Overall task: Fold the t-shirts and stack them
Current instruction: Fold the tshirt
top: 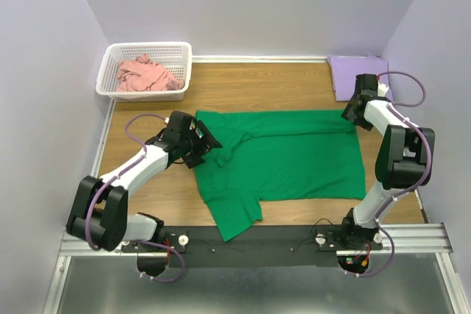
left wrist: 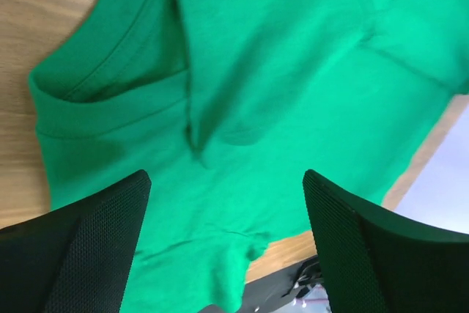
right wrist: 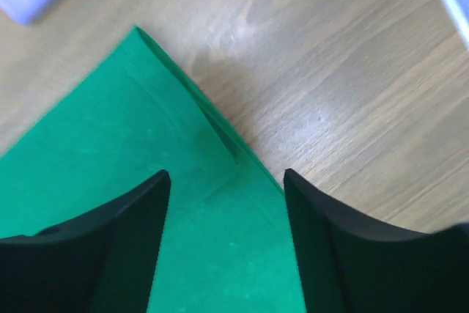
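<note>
Status:

- Green t-shirt [top: 294,156] is lying spread out mid-table [top: 294,86], collar pointing to 9 o'clock, hem running along the 3 o'clock side.
- One sleeve [top: 232,218] is sticking out toward 7 o'clock and reaching the near edge by the mounting rail [top: 257,244].
- The 12 o'clock edge is lying in a straight line. Cloth near the collar [left wrist: 95,100] is lying folded over onto the body and bunching there.
- Left gripper [top: 200,143] is hanging over the collar end at 9 o'clock. In the wrist view both fingers [left wrist: 95,247] are standing wide apart with mostly creased green cloth showing between them. It is gripping nothing.
- Right gripper [top: 352,115] is sitting over the hem corner at about 2 o'clock of the shirt. Its fingers [right wrist: 124,240] are also standing apart, with the corner and bare wood showing in the gap. It is holding nothing. I can't tell whether the tips are touching the cloth.
- Lavender t-shirt [top: 357,75] is lying folded flat in the table's 1 o'clock corner, just beyond the right gripper and apart from the green one.
- Pink t-shirt [top: 147,75] is lying crumpled inside the white basket [top: 184,56] at the 11 o'clock corner, well apart from the rest.
- Nothing is stacked yet. All three shirts are sitting in separate spots.
</note>
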